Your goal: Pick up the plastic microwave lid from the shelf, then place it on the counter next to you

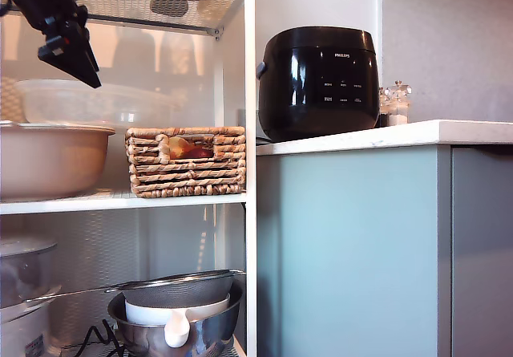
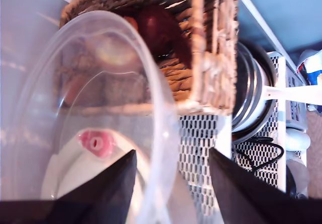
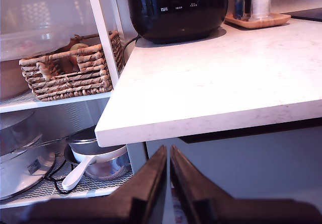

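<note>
The plastic microwave lid [image 2: 95,118] is straddled on the shelf [image 1: 248,132] by the parted first gripper [image 2: 171,183], not yet lifted; the second gripper [image 3: 168,183] is clenched empty.

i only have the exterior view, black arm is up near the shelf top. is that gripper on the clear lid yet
Observer: Not gripping yet. In the first wrist view my first gripper is open, and the rim of the plastic microwave lid runs between its fingers.
Operator: where's the other gripper, can't see it
Observer: My second gripper is shut and empty. It points toward the front edge of the counter.
Operator: is the drop spot free
Observer: In the second wrist view, the counter in front of the black cooker is bare. A wooden tray with glass jars sits beside the cooker.
</note>
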Robot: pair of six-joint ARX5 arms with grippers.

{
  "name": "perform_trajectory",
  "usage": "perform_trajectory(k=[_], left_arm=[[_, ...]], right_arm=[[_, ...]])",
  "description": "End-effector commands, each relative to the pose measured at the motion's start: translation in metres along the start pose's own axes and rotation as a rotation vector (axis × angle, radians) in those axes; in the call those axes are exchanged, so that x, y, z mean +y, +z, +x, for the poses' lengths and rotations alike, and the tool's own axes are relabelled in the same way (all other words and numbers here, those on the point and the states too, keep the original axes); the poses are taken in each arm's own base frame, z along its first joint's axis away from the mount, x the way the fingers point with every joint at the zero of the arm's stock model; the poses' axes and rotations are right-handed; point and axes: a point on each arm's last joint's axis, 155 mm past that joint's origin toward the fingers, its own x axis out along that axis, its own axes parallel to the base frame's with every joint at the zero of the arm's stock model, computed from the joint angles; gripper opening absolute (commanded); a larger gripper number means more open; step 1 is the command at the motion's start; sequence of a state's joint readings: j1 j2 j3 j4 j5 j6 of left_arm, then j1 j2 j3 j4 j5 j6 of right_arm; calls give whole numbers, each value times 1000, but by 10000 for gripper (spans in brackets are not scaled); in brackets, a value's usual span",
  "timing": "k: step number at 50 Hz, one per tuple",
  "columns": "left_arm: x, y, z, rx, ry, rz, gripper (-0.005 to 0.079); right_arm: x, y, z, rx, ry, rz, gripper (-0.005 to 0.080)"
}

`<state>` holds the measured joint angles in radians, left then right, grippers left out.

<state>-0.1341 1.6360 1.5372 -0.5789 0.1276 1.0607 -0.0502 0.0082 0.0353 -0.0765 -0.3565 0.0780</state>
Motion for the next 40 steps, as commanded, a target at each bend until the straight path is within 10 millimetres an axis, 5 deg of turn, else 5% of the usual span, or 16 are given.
perform_trajectory(k=[1, 34, 40], left_arm=[[4, -5, 7, 14, 2, 6, 404], [8, -47, 44, 91, -37, -44, 402], [8, -46, 45, 88, -35, -35, 339]], right_arm=[[2, 5, -1, -15, 6, -6, -12], [2, 5, -1, -16, 6, -6, -12], [2, 5, -1, -16, 6, -6, -12]])
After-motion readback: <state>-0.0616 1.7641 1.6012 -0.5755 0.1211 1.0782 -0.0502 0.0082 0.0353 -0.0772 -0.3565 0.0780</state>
